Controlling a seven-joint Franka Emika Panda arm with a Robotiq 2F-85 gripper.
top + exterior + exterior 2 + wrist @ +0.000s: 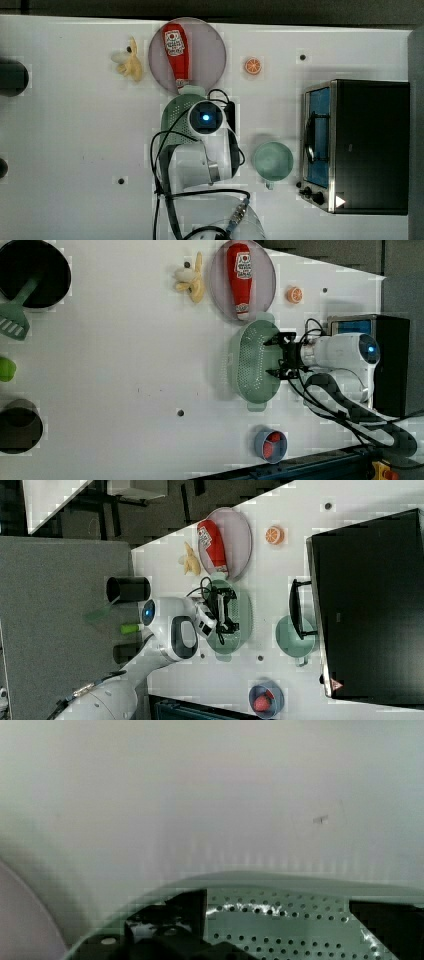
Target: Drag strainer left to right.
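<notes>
Strainer (252,362) sits on the white desk (125,365) just below the plate (265,275) w/ ketchup bottle (239,277) in the left view. Jaws spread wide inside the basket, near its rim on the side away from the desk's open middle, gripping nothing. In the top view the arm (207,145) hides most of the strainer. Gripper (280,357) fingers (274,341) look close to the perforated wall; contact unclear.
</notes>
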